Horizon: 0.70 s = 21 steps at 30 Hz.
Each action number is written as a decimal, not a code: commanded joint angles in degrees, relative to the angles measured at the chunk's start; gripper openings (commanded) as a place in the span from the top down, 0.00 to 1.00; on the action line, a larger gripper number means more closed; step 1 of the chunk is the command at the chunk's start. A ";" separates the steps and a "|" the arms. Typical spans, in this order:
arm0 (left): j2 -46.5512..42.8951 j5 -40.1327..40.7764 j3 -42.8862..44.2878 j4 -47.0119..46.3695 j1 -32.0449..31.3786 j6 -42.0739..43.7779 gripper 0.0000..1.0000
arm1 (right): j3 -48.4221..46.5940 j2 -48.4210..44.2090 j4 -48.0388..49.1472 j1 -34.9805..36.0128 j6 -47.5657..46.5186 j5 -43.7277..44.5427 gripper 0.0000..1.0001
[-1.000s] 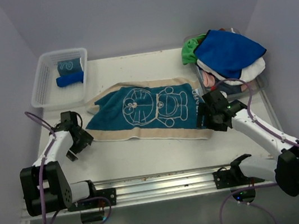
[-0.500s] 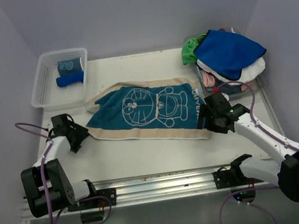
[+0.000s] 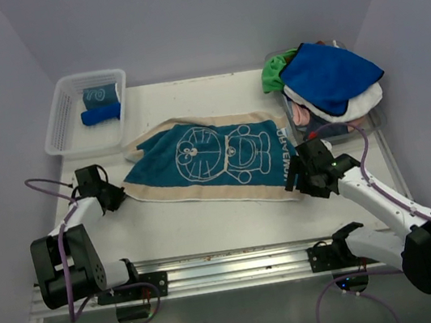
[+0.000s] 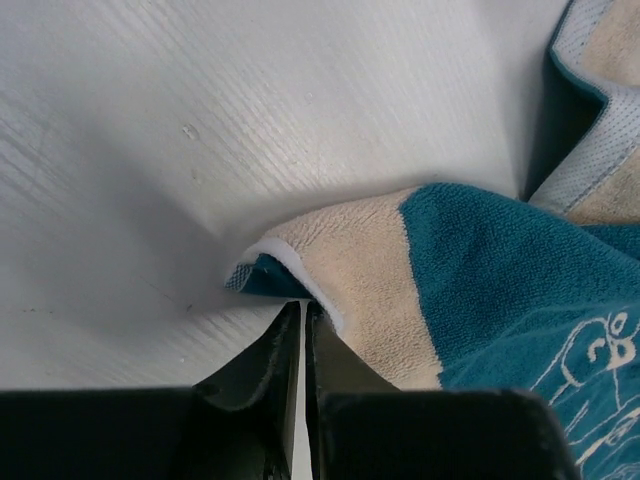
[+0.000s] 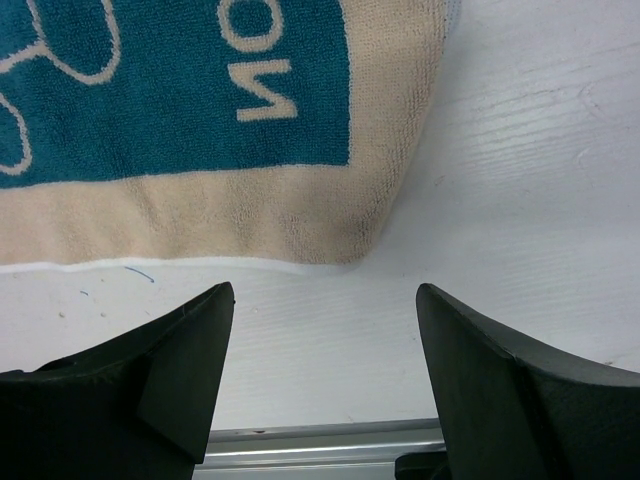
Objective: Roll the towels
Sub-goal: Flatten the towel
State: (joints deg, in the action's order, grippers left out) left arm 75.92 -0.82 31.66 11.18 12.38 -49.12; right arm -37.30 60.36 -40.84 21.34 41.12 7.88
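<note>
A teal and beige towel [image 3: 207,163] with a white line drawing lies flat across the middle of the table. My left gripper [image 3: 117,195] sits at its near left corner. In the left wrist view the left gripper [image 4: 303,305] is shut on that corner of the towel [image 4: 370,270], which curls up to show its teal underside. My right gripper [image 3: 293,174] hovers open just short of the near right corner. The right wrist view shows the gripper [image 5: 325,295] with bare table between its fingers and the towel's [image 5: 200,120] beige border just beyond them.
A clear mesh basket [image 3: 86,149] at the back left holds a rolled blue towel [image 3: 101,114] and a rolled teal one [image 3: 98,94]. A pile at the back right has a royal blue towel [image 3: 329,74] over green [image 3: 271,75], white [image 3: 362,101] and pink [image 3: 300,115] ones. A metal rail [image 3: 231,261] runs along the near edge.
My left gripper swung in to the towel's near left corner and closed on it. The right gripper shifted slightly toward me and stayed open.
</note>
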 commanded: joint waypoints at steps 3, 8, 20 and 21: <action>-1.56 0.56 3.84 0.33 0.54 0.25 0.91 | -1.63 -0.77 -0.56 0.01 0.27 0.12 0.23; -6.03 -0.68 3.67 4.72 0.54 0.69 0.20 | -2.25 -1.12 -0.91 -0.07 0.18 0.65 0.23; -1.57 -1.82 6.22 4.19 2.03 -1.50 0.48 | -3.31 -0.33 -0.29 0.01 -0.43 -0.41 0.23; -1.74 -1.30 6.13 5.51 2.12 -2.11 0.47 | -3.31 -0.33 -0.29 0.01 -0.52 -0.41 0.23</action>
State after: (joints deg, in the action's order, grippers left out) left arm 73.71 -1.74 35.62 15.57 13.87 -49.74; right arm -38.17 60.38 -41.15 21.34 40.93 7.88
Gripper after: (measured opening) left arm 0.531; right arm 0.775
